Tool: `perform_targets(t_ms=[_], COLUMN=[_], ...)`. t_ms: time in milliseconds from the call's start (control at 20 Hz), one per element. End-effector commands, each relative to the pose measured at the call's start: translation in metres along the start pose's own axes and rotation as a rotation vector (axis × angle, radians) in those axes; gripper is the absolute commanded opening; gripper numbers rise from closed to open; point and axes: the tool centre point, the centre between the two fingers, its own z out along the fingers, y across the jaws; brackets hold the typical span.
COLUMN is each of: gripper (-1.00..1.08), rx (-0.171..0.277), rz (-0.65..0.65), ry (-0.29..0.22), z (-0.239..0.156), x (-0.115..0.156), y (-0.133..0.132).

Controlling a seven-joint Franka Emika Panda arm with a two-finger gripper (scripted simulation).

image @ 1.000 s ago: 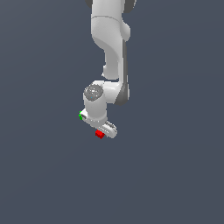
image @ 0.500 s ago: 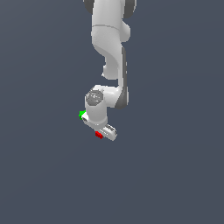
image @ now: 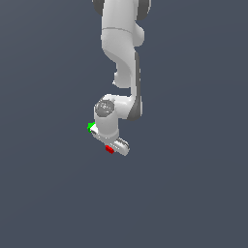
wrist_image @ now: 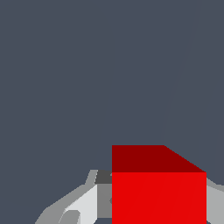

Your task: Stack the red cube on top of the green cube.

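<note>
The red cube (image: pixel 109 149) sits low under the white hand, between the fingers of my gripper (image: pixel 111 147). In the wrist view the red cube (wrist_image: pixel 159 192) fills the gap between the two grey fingers (wrist_image: pixel 103 199), which touch its sides, so the gripper looks shut on it. The green cube (image: pixel 90 127) peeks out beside the hand, toward the exterior view's left and a little farther back than the red cube, close by but apart from it. The green cube is out of the wrist view.
The white arm (image: pixel 123 53) comes down from the exterior view's upper edge over a plain dark grey floor (image: pixel 193 193). No other objects show.
The hand has sunk slightly over the red cube. Both cubes stay where they were.
</note>
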Motion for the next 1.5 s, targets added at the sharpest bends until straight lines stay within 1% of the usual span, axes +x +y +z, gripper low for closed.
perform_targets(t_ms=[0, 300, 700, 900, 1100, 1450], gripper=[-1.00, -1.00, -1.00, -1.00, -1.00, -1.00], rx=[0.000, 0.000, 0.000, 0.000, 0.000, 0.000], rz=[0.000, 0.000, 0.001, 0.001, 0.001, 0.001], ry=[0.000, 0.000, 0.000, 0.000, 0.000, 0.001], z=[-0.001, -0.019, -0.072, -0.091, -0.099, -0.096], x=[0.000, -0.001, -0.001, -0.001, 0.000, -0.002], y=[0.000, 0.000, 0.001, 0.001, 0.001, 0.007])
